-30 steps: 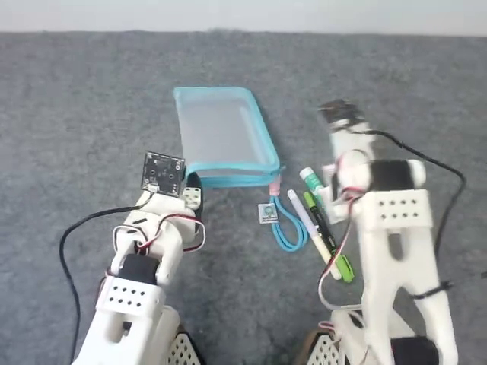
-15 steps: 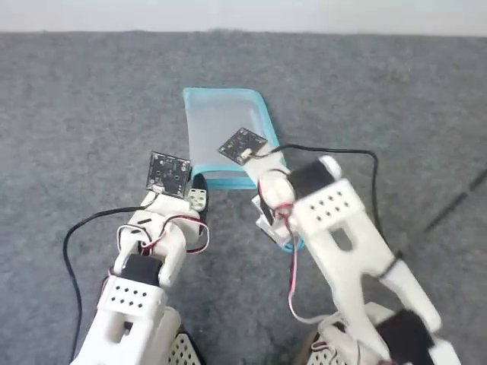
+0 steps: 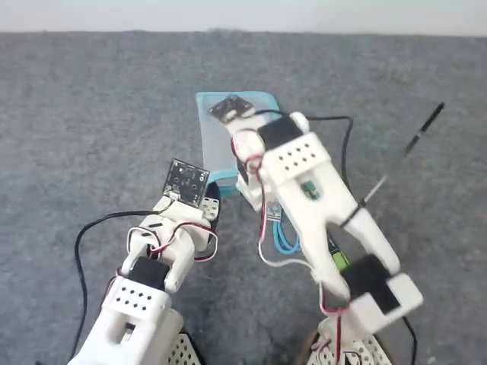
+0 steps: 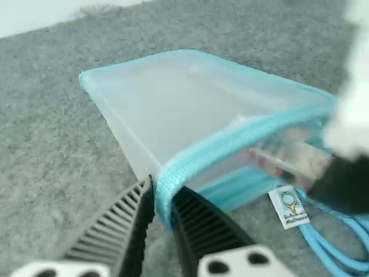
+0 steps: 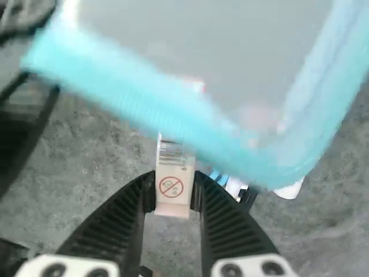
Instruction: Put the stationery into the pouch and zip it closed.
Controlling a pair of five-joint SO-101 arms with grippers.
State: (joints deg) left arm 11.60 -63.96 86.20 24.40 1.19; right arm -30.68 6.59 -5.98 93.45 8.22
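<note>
Now that right tool (image 5: 173,184), clamped on a white labelled item, has swung from 4 o'clock to the pouch (image 4: 190,98) mouth, insertion looks next; left tool (image 4: 161,193) pinches its edge.

1. The pouch (image 3: 215,141), translucent with light-blue zip edging, lies on the carpet, its mouth open and near edge lifted.
2. A white labelled stick (image 5: 172,187) pokes into that mouth.
3. A green pen (image 3: 340,261) lies near the pouch, apart from it.
</note>
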